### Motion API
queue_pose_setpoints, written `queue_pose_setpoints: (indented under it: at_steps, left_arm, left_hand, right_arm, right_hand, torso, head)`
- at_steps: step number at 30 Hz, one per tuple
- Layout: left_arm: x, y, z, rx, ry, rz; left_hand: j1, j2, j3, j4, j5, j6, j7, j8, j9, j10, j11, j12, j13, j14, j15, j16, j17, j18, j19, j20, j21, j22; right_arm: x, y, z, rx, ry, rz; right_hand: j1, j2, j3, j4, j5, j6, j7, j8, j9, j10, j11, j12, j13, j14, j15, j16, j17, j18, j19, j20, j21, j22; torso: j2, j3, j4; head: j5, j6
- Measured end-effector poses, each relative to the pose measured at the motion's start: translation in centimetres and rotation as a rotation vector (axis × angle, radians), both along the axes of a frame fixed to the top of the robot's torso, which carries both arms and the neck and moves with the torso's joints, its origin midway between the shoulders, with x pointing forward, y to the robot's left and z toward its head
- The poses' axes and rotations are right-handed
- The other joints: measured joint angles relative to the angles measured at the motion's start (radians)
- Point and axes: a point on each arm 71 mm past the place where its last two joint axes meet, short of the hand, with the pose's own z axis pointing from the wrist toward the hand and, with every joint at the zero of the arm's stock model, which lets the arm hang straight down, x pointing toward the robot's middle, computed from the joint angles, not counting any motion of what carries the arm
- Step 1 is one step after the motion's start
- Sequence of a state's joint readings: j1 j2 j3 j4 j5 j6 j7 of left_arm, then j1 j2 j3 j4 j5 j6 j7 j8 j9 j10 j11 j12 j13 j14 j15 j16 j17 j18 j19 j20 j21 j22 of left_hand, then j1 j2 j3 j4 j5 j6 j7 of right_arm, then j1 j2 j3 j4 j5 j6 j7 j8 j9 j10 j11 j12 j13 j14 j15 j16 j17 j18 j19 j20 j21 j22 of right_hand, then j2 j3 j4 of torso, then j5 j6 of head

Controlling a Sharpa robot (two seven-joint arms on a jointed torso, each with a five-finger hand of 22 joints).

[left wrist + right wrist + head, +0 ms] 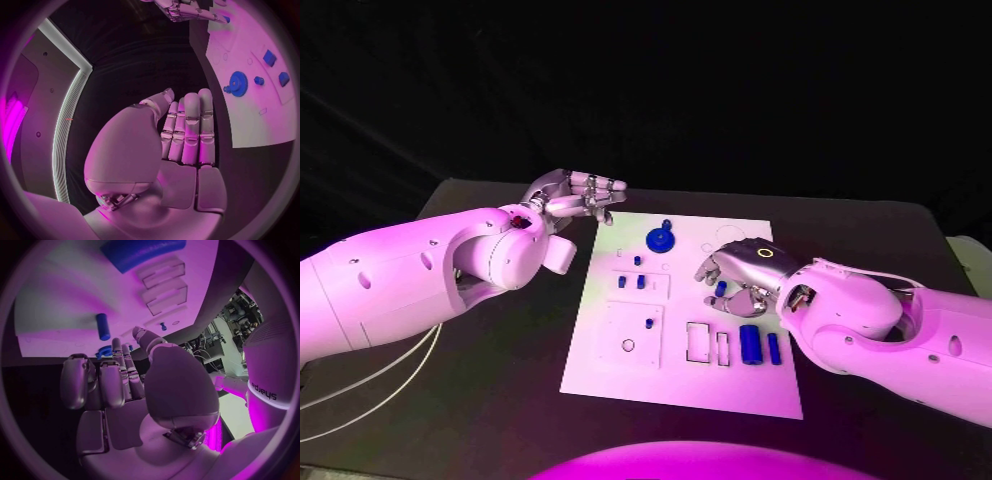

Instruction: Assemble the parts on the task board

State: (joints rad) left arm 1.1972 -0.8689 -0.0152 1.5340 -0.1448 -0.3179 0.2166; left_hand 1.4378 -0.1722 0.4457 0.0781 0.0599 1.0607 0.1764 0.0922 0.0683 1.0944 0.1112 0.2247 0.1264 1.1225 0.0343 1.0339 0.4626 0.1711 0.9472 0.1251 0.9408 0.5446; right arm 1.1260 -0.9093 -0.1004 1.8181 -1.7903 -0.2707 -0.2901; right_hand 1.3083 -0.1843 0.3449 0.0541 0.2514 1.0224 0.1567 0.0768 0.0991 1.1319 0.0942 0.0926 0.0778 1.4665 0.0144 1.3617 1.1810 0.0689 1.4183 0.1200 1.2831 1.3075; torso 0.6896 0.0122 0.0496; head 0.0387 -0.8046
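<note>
One task board (610, 375), one blue gear (661, 239), several blue cylinders (751, 344), two hands (574, 196)

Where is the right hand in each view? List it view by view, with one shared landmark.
Head view: right hand over the board's right half, fingers down by a small blue part.
Left wrist view: at the circle's rim, beyond the left hand's fingertips, over the board.
Right wrist view: mid-circle, fingertips reaching towards the board.
Shared landmark: the white board.
</note>
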Motion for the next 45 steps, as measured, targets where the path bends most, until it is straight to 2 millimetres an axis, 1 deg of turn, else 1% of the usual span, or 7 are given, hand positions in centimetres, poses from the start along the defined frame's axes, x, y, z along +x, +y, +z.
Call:
queue_pose_setpoints:
  at_steps: [2,5,12,22,30,38,45]
  left_arm:
    - [0.0,0.0,0.0,0.000,0.000,-0.001]
    - [0.0,0.1,0.0,0.000,-0.001,-0.001]
    - [0.0,0.2,0.0,0.001,-0.001,-0.002]
    - [-0.1,0.3,0.0,0.001,-0.001,-0.003]
    - [-0.1,0.3,0.0,0.002,-0.001,-0.003]
    - [-0.1,0.3,0.0,0.002,-0.001,-0.003]
    - [-0.1,0.4,0.0,0.002,-0.001,-0.002]
  left_hand:
    - [0.000,0.000,0.000,0.000,0.000,0.000,0.000,0.000,0.000,0.000,0.000,0.000,0.000,0.000,0.000,0.000,0.000,0.000,0.000,0.000,0.000,0.000]
    - [0.000,0.000,0.000,0.000,0.000,0.000,0.000,0.000,0.000,0.000,0.000,0.002,0.000,0.000,0.000,0.000,0.000,0.000,0.000,0.000,0.000,0.000]
    - [0.000,0.000,0.000,0.000,0.000,0.000,0.000,0.004,0.000,0.000,0.000,0.006,0.000,0.000,0.000,0.000,0.000,0.000,0.000,0.000,0.000,-0.001]
    - [0.000,0.000,0.000,0.000,0.000,0.000,0.000,0.004,0.000,0.000,0.000,0.006,0.000,0.000,0.000,0.000,0.000,0.000,0.000,0.000,0.000,-0.001]
    - [0.000,0.000,0.000,0.000,0.000,0.000,0.000,0.004,0.000,0.000,0.000,0.006,0.001,0.000,0.000,0.000,0.000,0.000,0.000,0.000,0.000,-0.001]
    - [0.000,0.000,0.000,0.000,0.000,0.000,0.000,0.004,0.000,0.000,0.000,0.006,0.001,-0.003,0.003,0.000,0.000,0.000,0.000,0.000,0.000,-0.001]
    - [0.000,0.000,0.000,0.000,0.000,0.000,0.000,0.004,0.000,0.000,0.000,0.006,0.001,-0.003,0.003,0.000,0.000,0.000,0.000,0.000,0.000,-0.001]
  right_arm:
    - [0.3,-0.8,0.1,-0.008,-0.004,-0.022]
    - [0.5,-1.4,0.2,-0.016,-0.006,-0.040]
    - [1.0,-2.2,0.0,-0.038,0.013,-0.066]
    - [1.3,-2.0,-0.7,-0.064,0.047,-0.072]
    - [1.4,-2.0,-0.9,-0.071,0.053,-0.076]
    - [1.4,-1.9,-0.8,-0.063,0.050,-0.076]
    - [1.3,-1.8,-0.7,-0.046,0.042,-0.075]
  right_hand:
    - [0.000,0.000,-0.021,0.004,-0.004,0.000,0.000,0.000,-0.002,-0.016,0.000,0.000,-0.002,0.000,0.000,0.000,-0.007,0.000,0.000,0.000,-0.013,0.000]
    - [0.000,0.000,-0.047,0.008,-0.004,-0.001,-0.014,0.000,-0.004,-0.034,-0.002,0.000,-0.006,0.000,0.000,0.000,-0.011,0.000,-0.006,-0.006,-0.031,0.000]
    - [0.001,0.001,-0.097,0.022,-0.004,0.006,-0.020,0.000,-0.005,-0.041,-0.002,0.012,-0.007,0.000,0.000,0.000,-0.016,0.000,-0.006,-0.006,-0.038,0.000]
    - [0.032,0.032,-0.105,0.022,0.001,0.021,-0.023,0.000,-0.005,-0.037,-0.006,0.032,-0.007,0.000,0.000,0.000,-0.014,0.000,-0.006,-0.006,-0.038,0.001]
    - [0.074,0.074,-0.052,0.024,-0.014,0.085,-0.024,0.024,0.004,0.029,-0.020,0.064,-0.001,0.000,-0.015,0.009,0.005,0.000,0.010,-0.020,0.001,0.001]
    - [0.086,0.086,-0.009,0.018,-0.023,0.140,-0.046,0.047,0.010,0.108,-0.046,0.085,0.013,0.000,-0.033,0.020,0.019,0.000,0.041,-0.034,0.062,0.000]
    - [0.095,0.095,0.005,0.014,-0.031,0.144,-0.044,0.055,0.010,0.128,-0.055,0.088,0.022,0.000,-0.040,0.023,0.021,0.000,0.045,-0.038,0.062,0.000]
  torso:
    - [0.000,-0.0001,-0.0001]
    - [0.000,0.0006,-0.0003]
    - [0.000,-0.0001,-0.0005]
    - [0.000,0.0003,-0.0005]
    - [0.000,0.0002,0.0000]
    - [0.000,0.0006,-0.0012]
    - [-0.001,0.0006,-0.0012]
  head:
    - [-0.003,0.002]
    - [-0.003,0.003]
    - [-0.005,0.003]
    - [-0.004,0.000]
    - [-0.005,-0.003]
    - [-0.006,-0.005]
    - [-0.008,-0.006]
